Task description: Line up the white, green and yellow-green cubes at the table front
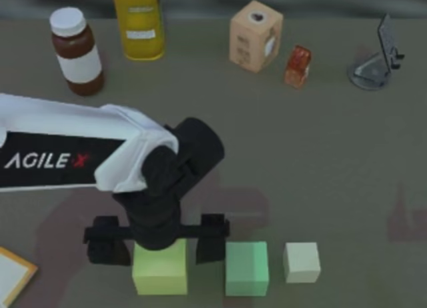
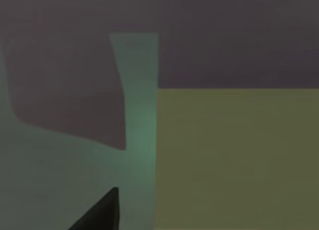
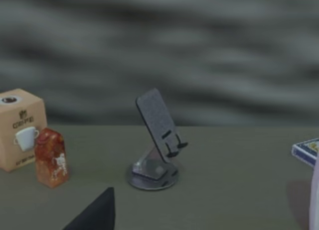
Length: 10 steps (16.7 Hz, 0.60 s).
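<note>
Three cubes stand in a row near the front edge of the table (image 1: 347, 155): the yellow-green cube (image 1: 160, 271) at the left, the green cube (image 1: 247, 268) in the middle, the white cube (image 1: 301, 262) at the right. My left gripper (image 1: 160, 245) hangs over the yellow-green cube's back edge, open, with one finger on each side and clear of it. In the left wrist view the yellow-green cube (image 2: 234, 160) fills one side, the green cube (image 2: 142, 140) lies beside it, and one fingertip (image 2: 102, 212) shows. The right arm is outside the top view; its wrist view shows one fingertip (image 3: 97, 212) over bare table.
Along the back stand a brown jar (image 1: 77, 51), a yellow bottle (image 1: 138, 21), a tan carton (image 1: 255, 36), a red packet (image 1: 298, 66) and a grey phone stand (image 1: 377, 58). An orange-edged flat item (image 1: 10, 275) lies at the front left corner.
</note>
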Available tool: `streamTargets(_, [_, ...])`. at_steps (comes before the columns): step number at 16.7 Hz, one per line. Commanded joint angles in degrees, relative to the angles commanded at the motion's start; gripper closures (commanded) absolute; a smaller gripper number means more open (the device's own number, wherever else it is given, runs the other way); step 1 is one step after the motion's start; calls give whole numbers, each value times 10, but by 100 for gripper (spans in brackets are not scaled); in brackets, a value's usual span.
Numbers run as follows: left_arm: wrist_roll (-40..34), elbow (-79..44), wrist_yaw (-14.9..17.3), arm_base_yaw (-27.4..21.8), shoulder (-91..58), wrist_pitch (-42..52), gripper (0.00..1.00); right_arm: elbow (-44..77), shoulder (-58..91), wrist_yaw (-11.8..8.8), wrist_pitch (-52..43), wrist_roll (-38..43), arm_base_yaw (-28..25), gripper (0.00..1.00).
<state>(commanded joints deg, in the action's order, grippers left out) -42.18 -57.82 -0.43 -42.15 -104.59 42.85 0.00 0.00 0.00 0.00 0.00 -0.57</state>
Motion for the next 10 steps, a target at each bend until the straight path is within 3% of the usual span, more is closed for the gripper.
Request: streamTargets(10, [-3, -91, 0, 9, 67, 159, 0, 0, 0, 0, 0, 0, 0, 0])
